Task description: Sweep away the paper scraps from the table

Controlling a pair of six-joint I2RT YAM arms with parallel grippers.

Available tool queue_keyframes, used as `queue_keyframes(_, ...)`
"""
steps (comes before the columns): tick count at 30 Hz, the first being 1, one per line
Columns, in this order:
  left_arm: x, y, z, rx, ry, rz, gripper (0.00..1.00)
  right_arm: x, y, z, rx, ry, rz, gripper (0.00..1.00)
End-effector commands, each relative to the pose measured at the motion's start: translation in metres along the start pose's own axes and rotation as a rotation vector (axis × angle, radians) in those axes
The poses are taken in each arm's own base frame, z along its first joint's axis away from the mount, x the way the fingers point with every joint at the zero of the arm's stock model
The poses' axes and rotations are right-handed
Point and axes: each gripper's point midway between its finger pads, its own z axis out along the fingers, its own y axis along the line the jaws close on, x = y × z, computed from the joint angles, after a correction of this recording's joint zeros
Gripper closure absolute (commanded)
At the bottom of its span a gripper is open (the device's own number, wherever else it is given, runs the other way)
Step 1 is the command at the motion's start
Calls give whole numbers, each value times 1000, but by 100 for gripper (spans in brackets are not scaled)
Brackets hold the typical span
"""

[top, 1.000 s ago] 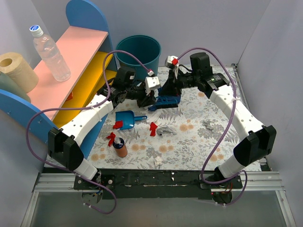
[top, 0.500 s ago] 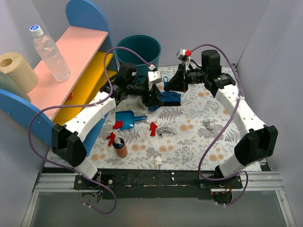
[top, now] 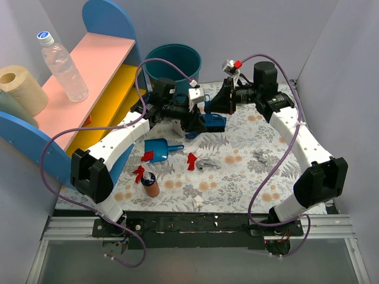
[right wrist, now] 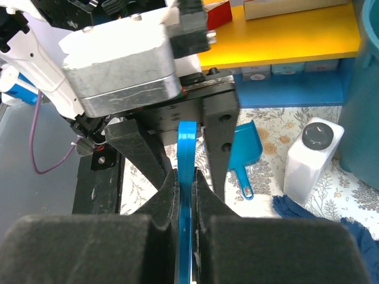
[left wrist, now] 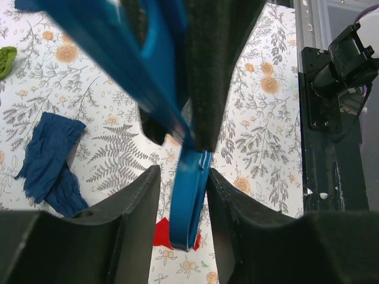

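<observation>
Holds the blue hand brush (top: 213,122) a little farther back and right than a second ago, with the left arm's elbow shifted right as well. Pinches the brush's thin blue handle between the pads of the right claw (right wrist: 186,176), closed tight on it. Straddles the same handle with the left claw (left wrist: 182,177), fingers parted, a gap of floral print showing on one side. Meets claw to claw near the back of the surface (top: 237,183), just in front of the teal bin (top: 174,62). Leaves the paper scraps (top: 192,161) scattered on the surface: red wads beside the blue dustpan (top: 159,147) and a small capped bottle (top: 151,187), silver-grey ones toward the middle and right, a white one at the near edge, dark blue and green ones below the left wrist.
</observation>
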Motion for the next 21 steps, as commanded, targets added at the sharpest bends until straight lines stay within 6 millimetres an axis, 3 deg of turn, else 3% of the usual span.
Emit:
queue_keyframes(1,-14,-6,-5,22,-31,4,67,-15,4,-5,-22,-28,-35,99)
queue_keyframes(7,-13,-5,-5,20,-26,-2,73,-8,2,-11,-9,-33,-11,99)
queue_keyframes(9,-13,-5,-5,22,-26,-9,86,-4,1,-12,-5,-29,3,99)
queue_keyframes(10,-12,-4,-5,19,-28,-14,99,-2,1,-13,3,-26,10,99)
queue_keyframes(13,-14,-3,-6,19,-22,-12,100,11,-2,-17,30,0,38,95)
queue_keyframes(14,-13,-1,-5,17,-11,-12,100,14,-5,-20,51,10,11,87)
queue_keyframes(15,-12,5,-6,3,5,22,100,17,-10,-24,74,27,-42,69)
queue_keyframes(18,0,11,-10,2,101,94,100,23,-28,-45,227,97,-97,47)
queue_keyframes(19,6,7,-16,9,147,86,100,19,-36,-55,284,125,-212,43)
queue_keyframes(21,19,12,-20,-13,211,125,100,26,-30,-64,296,182,-287,30)
